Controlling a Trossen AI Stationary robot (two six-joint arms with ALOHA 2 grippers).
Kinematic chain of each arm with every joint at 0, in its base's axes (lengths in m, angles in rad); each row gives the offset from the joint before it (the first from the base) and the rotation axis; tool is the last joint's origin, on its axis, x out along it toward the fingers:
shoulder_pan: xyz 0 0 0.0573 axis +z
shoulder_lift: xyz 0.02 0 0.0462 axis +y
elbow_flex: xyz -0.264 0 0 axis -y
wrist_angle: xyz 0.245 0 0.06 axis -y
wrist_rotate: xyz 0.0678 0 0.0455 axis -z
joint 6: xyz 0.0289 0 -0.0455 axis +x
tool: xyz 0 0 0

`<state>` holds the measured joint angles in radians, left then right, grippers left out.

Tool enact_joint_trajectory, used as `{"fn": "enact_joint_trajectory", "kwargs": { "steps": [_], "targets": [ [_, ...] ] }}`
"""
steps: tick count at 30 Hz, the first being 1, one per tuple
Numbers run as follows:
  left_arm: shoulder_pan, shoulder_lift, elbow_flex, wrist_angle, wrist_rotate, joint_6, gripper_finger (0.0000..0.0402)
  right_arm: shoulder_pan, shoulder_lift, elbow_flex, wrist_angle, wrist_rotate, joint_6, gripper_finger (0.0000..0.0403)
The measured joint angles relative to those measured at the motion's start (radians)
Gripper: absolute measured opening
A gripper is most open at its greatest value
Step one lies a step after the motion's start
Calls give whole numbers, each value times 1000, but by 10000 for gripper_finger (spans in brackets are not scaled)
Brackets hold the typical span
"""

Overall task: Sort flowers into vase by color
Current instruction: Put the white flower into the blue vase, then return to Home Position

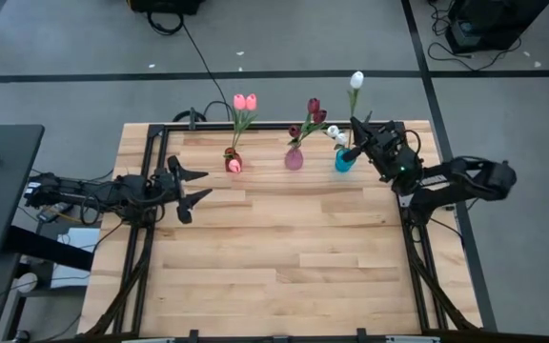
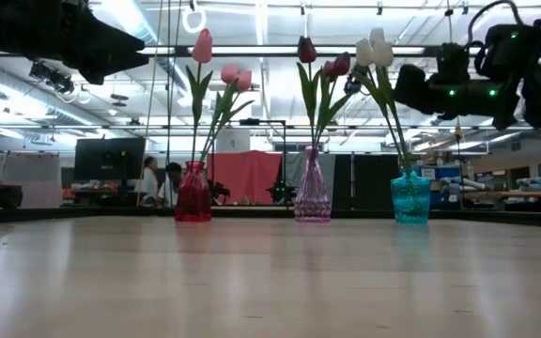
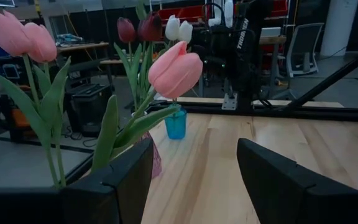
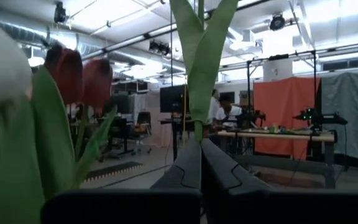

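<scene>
Pinching a white tulip's thin green stem (image 4: 199, 93) above the blue glass vase (image 1: 344, 160), my right claw (image 1: 355, 151) presses together; its head is cropped from my wrist view. My left claw (image 1: 194, 183) waits spread.

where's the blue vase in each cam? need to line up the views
High view: the blue vase is at the table's back edge, rightmost of three, by the right gripper.
Low view: blue vase right of centre, holding white tulips.
Left wrist view: blue vase mid-picture, behind a pink tulip.
Right wrist view: not in it.
Shared landmark: the pink-purple vase next to it.
</scene>
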<state>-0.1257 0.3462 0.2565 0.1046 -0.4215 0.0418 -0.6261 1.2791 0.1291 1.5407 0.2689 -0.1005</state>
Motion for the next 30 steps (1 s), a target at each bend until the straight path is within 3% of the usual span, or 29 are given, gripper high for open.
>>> {"fn": "enact_joint_trajectory", "kwargs": {
  "steps": [7, 15, 23, 30],
  "targets": [
    [0, 0, 0, -26, 3, -23, 239, 2, 60, -7, 19, -2, -1, 5],
    [0, 0, 0, -64, 3, -45, 239, 32, -36, -83, -77, -1, -3, 48],
    [0, -14, 0, -86, 3, -53, 239, 53, -223, -95, -385, -2, 82, 128],
    [0, -202, 0, -201, -36, -79, 239, 46, -533, -94, -762, -60, 132, 156]
  ]
}}
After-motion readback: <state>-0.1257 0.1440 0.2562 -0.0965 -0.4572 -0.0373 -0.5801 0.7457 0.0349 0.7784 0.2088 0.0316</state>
